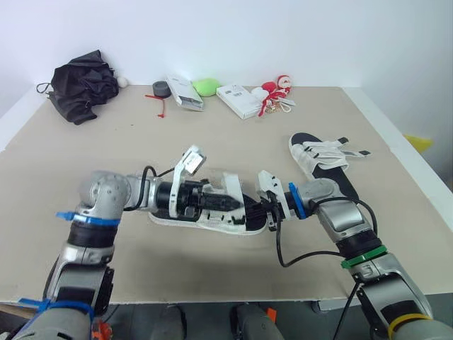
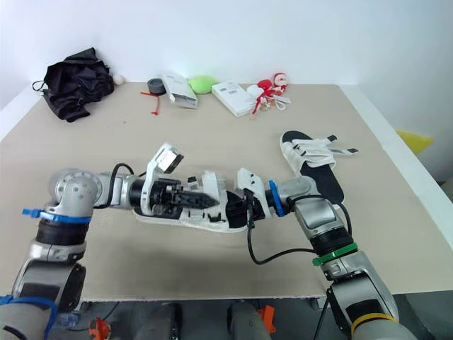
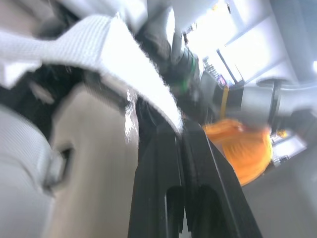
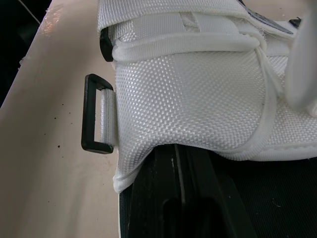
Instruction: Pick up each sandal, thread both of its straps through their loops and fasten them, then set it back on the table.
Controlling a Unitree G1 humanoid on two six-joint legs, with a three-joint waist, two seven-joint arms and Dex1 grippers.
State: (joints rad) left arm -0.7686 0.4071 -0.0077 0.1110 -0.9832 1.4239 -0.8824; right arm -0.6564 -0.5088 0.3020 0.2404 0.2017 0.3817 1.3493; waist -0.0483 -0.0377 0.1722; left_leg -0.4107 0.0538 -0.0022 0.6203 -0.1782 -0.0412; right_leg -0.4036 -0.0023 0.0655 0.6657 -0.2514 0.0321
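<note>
A white-strapped sandal with a black footbed lies on the table between my two grippers, near the front middle. My left gripper points right over its upper, fingers pressed together with a white strap at their tips. My right gripper reaches in from the right, its fingers shut with tips tucked under the white mesh upper. A black plastic loop sticks out empty from the side of that upper. The second sandal lies to the right with its straps splayed loose.
Along the far edge of the table sit a crumpled black bag, a grey tape roll, two white boxes, a green object and a red-and-white toy. The table's right edge runs close to the second sandal.
</note>
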